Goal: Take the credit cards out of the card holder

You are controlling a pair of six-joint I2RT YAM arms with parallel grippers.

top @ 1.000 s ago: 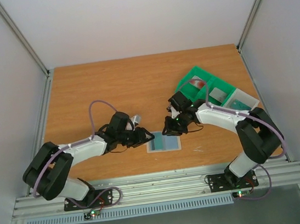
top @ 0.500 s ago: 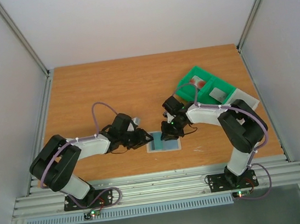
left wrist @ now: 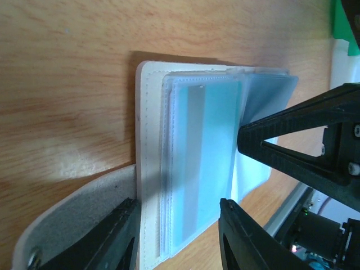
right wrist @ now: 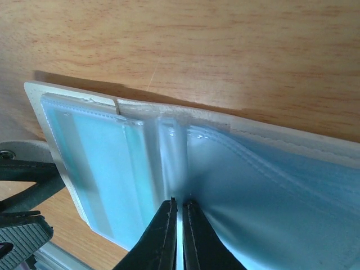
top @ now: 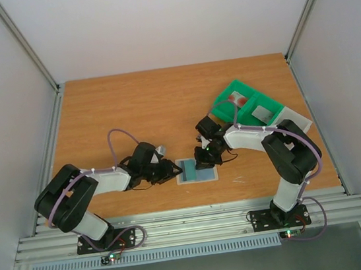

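The card holder (top: 198, 179) lies open on the table, pale beige (left wrist: 151, 140), with clear sleeves. A teal credit card (left wrist: 208, 157) shows through the left sleeve (right wrist: 107, 163), but no card shows in the right one. My left gripper (top: 170, 169) is open (left wrist: 179, 203). Its fingers stand over the near edge of the holder's left half, one finger (left wrist: 112, 236) above the grey tab (left wrist: 67, 219). My right gripper (top: 204, 161) is shut (right wrist: 179, 201) on a thin sleeve leaf that rises from the holder's middle fold. Whether a card sits in that leaf is hidden.
A bright green compartment tray (top: 227, 91) stands at the back right, with a pinkish-red card (top: 238, 101) and a grey card (top: 267, 111) in it. A white tray (top: 296, 121) adjoins it. The table's metal front rail (top: 192, 223) runs a short way in front of the holder.
My right gripper came left onto the holder's middle and its jaws closed on the leaf. My left gripper slid down and slightly left, up to the holder's left edge.
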